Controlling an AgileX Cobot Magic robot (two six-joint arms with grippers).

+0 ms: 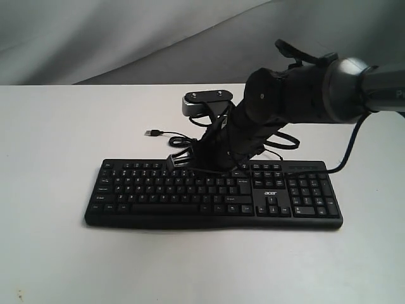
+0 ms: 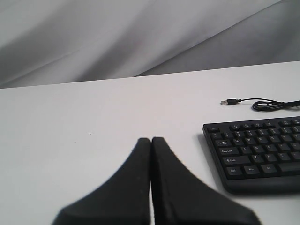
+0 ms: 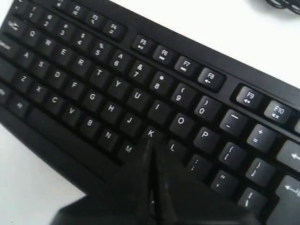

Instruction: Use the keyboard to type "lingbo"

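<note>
The black keyboard with white legends and an "acer" logo lies across the middle of the white table; its left end shows in the left wrist view. My right gripper is shut, nothing between its fingers, its tip over the keys between K and L on the keyboard. In the exterior view the right arm reaches across the middle, and its gripper hangs over the keyboard's top rows. My left gripper is shut and empty, over bare table left of the keyboard; it does not show in the exterior view.
The thin black USB cable lies coiled behind the keyboard, its plug loose on the white table. Grey cloth hangs behind the table's far edge.
</note>
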